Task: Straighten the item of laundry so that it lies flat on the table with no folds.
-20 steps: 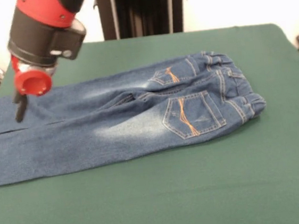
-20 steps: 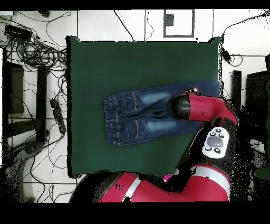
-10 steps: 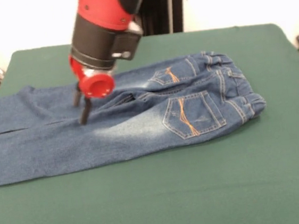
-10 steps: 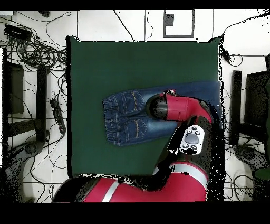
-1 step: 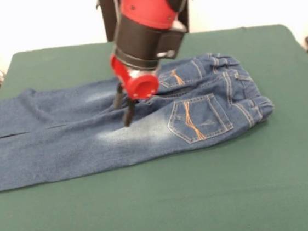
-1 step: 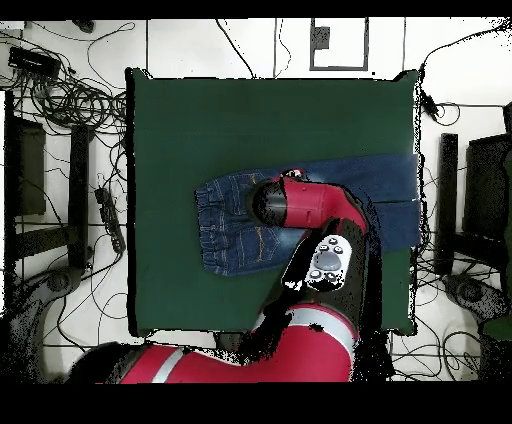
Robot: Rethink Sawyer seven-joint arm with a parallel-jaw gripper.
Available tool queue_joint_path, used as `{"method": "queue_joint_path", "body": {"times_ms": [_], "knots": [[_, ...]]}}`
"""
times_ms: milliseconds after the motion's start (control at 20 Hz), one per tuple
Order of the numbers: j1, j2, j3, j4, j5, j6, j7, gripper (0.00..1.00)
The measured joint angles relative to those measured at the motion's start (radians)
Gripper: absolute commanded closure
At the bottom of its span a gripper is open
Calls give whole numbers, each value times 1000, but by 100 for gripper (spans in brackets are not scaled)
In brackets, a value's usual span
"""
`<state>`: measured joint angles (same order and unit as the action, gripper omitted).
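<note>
Front view only: the gripper is seen below the red cap of the wrist, left of centre in the frame, with two dark fingers pointing down at the jeans. The fingers are seen wide open; nothing is clamped. Tips appear over the denim near the crotch seam; their height above it and contact cannot be told. Back pockets with orange stitching and the gathered waistband are shown at right of centre, legs running off the left edge of the frame. A faded whitish patch is seen just below the fingertips.

Overhead view only: the gripper is hidden under the red arm, which covers the middle of the jeans. The waistband is seen at left of centre here, the leg ends reaching the right edge of the green table. Cables on the floor are seen at the left of the frame.

The jeans are laid across the table's middle band, mostly spread, with wrinkles at the seat.
</note>
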<state>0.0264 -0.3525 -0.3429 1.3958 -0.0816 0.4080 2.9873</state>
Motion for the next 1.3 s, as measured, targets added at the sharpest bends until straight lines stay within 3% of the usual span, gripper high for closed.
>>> {"method": "queue_joint_path", "body": {"times_ms": [550, 1300], "knots": [[85, -4, 0, 44, 101, 0, 0, 0], [158, 1, 0, 101, 140, 67, 0, 0]]}}
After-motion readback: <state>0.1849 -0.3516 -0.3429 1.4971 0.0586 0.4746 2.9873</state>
